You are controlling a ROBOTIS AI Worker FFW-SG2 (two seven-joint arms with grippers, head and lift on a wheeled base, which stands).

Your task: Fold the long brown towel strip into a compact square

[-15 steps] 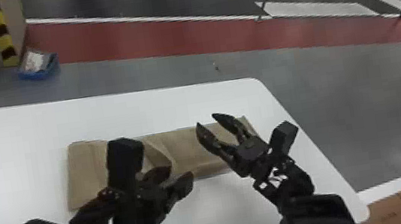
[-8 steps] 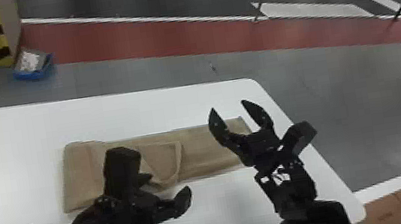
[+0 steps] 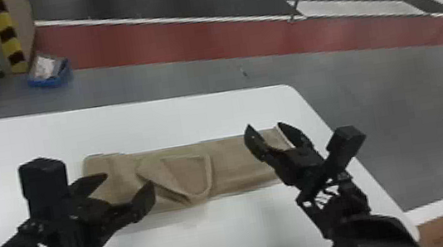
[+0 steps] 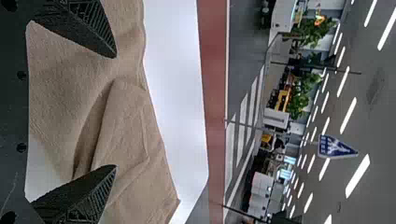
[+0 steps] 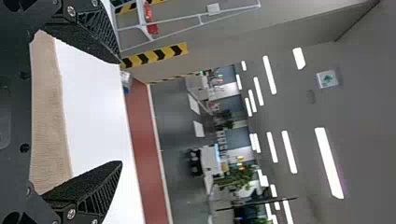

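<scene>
Brown, stretches left to right as towel, with loose fold nearer spread, empty left gripper than likewise spread, empty right gripper.

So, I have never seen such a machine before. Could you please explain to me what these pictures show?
This is a robot with two black arms, each ending in two flat fingers. One picture looks forward and down from its head; the other two come from cameras on its wrists and are turned sideways. On the white table lies a long brown towel, with a loose flap near its middle. The left gripper is open at the towel's left part, the right gripper open at its right end. Neither holds anything.
</scene>
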